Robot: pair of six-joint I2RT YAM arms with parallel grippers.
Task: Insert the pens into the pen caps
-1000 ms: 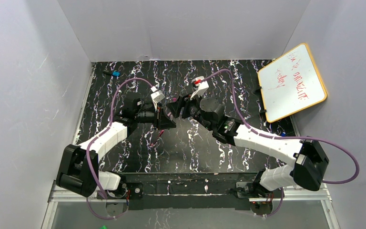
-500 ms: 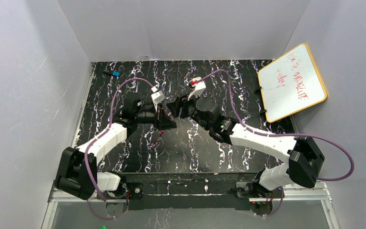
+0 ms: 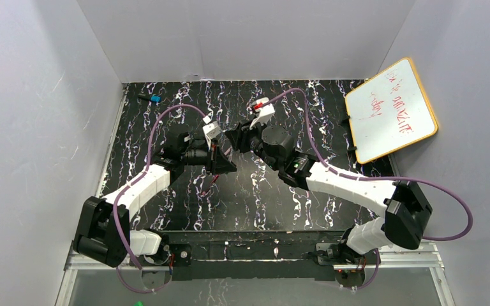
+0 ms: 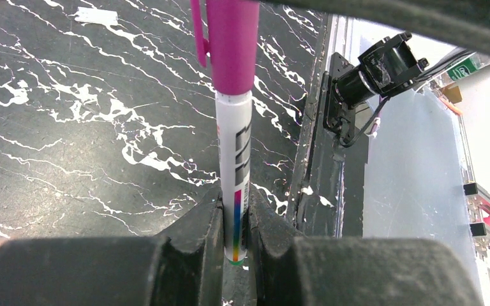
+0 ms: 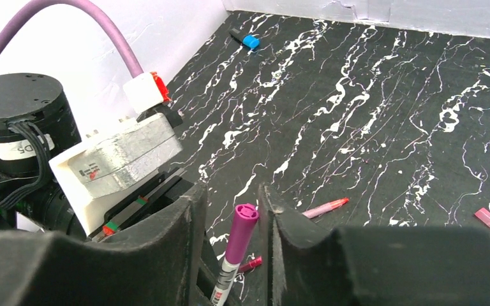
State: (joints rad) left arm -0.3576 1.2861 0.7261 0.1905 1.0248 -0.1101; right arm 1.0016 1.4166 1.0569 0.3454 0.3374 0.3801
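Holding the whitish pen [image 4: 233,146] by its tail above the surface [image 4: 51,140] middle, our left tool [image 4: 235,220] clamps it steady. The magenta cap [image 4: 231,44] sits on its tip, and we judge the right tool [image 5: 231,197], half-wide around it, is not yet gripping.

A robotics lab test cell. Plain white panel walls [image 3: 38,95] box in a black marble-patterned tabletop [image 3: 255,204] on three sides. Two white-and-black robot arms, the left arm [image 3: 141,186] and the right arm [image 3: 351,186], are bolted to an aluminium rail [image 3: 261,262] at the near edge, with purple cables [image 3: 180,106] looping to their wrists. A whiteboard [image 3: 390,108] with red scribbles leans against the right wall.
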